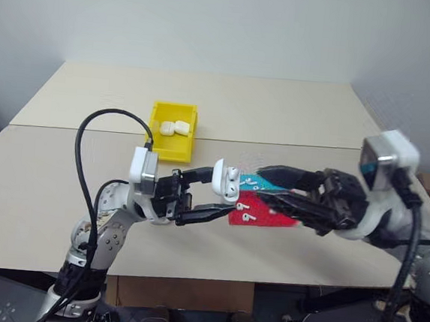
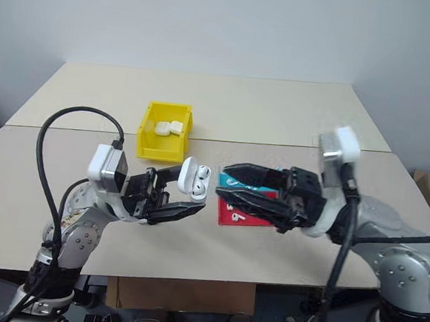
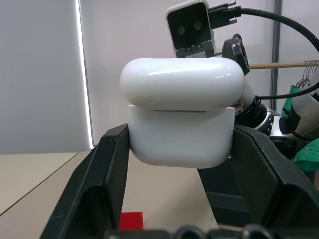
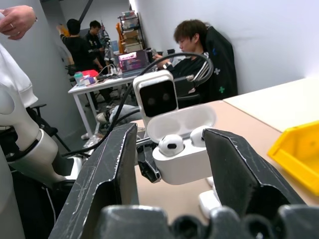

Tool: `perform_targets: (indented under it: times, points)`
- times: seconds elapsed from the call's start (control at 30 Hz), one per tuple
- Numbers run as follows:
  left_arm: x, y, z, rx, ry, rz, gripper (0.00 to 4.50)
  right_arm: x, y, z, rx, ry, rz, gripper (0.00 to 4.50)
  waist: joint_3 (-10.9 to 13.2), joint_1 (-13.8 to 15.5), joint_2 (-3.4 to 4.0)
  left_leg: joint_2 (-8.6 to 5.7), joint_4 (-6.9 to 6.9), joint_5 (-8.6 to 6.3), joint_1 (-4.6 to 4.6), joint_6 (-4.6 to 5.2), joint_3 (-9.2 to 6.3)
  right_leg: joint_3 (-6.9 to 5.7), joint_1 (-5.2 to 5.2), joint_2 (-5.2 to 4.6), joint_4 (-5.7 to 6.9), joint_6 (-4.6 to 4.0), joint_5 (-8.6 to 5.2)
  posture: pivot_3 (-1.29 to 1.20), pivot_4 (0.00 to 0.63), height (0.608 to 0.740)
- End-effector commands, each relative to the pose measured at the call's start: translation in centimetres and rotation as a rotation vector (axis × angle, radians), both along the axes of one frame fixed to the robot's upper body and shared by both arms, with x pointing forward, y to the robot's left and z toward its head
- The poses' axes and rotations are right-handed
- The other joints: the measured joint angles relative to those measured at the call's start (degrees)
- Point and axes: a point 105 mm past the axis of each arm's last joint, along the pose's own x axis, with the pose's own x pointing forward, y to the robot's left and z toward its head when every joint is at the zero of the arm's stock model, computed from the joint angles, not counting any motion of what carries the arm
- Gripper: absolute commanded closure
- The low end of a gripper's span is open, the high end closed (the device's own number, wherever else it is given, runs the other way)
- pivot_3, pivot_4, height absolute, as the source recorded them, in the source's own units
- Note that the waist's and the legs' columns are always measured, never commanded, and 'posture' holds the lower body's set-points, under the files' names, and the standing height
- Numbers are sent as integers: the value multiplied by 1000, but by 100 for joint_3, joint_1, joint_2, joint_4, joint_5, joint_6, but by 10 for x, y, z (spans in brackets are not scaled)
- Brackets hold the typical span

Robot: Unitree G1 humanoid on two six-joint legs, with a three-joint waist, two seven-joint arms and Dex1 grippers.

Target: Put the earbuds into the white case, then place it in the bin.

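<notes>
Beige tabletop (image 1: 61,193) carries a bright yellow plastic bin (image 1: 171,132) at 11 o'clock. Left end effector (image 1: 208,196) is clamped on the glossy white hinged case (image 1: 226,183), lid open, earbuds (image 4: 171,144) seated. Right end effector (image 1: 267,187) stands empty, jaws parted; the case looks light, rigid, slippery—best pinched across its flat sides.

Left gripper (image 1: 196,198) clamped — right gripper (image 1: 267,185) spread, arms facing.

No text, label or number can be read. The red tray (image 2: 234,215) bears two small white earbud pictures. The white case (image 3: 181,119) and the yellow bin (image 1: 172,132) show plain surfaces.
</notes>
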Motion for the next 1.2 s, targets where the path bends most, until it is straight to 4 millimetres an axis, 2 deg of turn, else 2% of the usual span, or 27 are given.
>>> perform_targets:
  times: [0.03,0.17,0.23,0.27,0.47,0.63,1.0,1.2]
  points:
    - [3,-3,7,7,-55,-10,1711,22,-14,30,-89,-146,-101,2215,0,-25,1,0,2,0,0,0,3,3,-2,1,-1,1,1,0,150,740]
    - [10,-6,5,27,-63,-11,1711,32,-6,66,-150,-164,-38,3504,0,-26,2,7,-1,1,1,2,-1,6,-5,14,-2,-1,3,0,150,740]
    - [12,-6,5,33,-70,-11,1711,38,4,74,-200,-124,-31,4239,-1,-48,5,10,-2,1,-2,2,1,11,-11,16,-1,-3,3,0,150,740]
    - [13,-7,5,35,-72,-7,1711,39,11,77,-232,-101,-20,4425,-2,-42,5,10,-2,1,-4,2,1,12,-15,16,0,-3,3,0,150,740]
    - [18,-10,6,22,-85,7,1711,39,45,83,-327,-48,31,4425,-2,5,5,10,-1,-2,-17,6,2,6,-20,10,-7,-4,3,0,150,740]
    - [20,-12,8,15,-94,25,1711,53,63,78,-362,41,-15,4425,-2,21,5,10,2,-2,-23,6,0,1,-21,9,-5,-4,5,0,150,740]
    - [29,-13,6,15,-99,83,1711,50,64,47,-499,6,-34,4425,-2,15,5,10,2,-2,-26,6,-2,-2,-23,10,-2,-4,5,0,150,740]
    - [31,-12,5,15,-102,84,1711,48,66,37,-532,-8,-28,4425,-2,-4,5,10,2,-2,-24,6,-3,-2,-24,11,-2,-4,5,0,150,740]
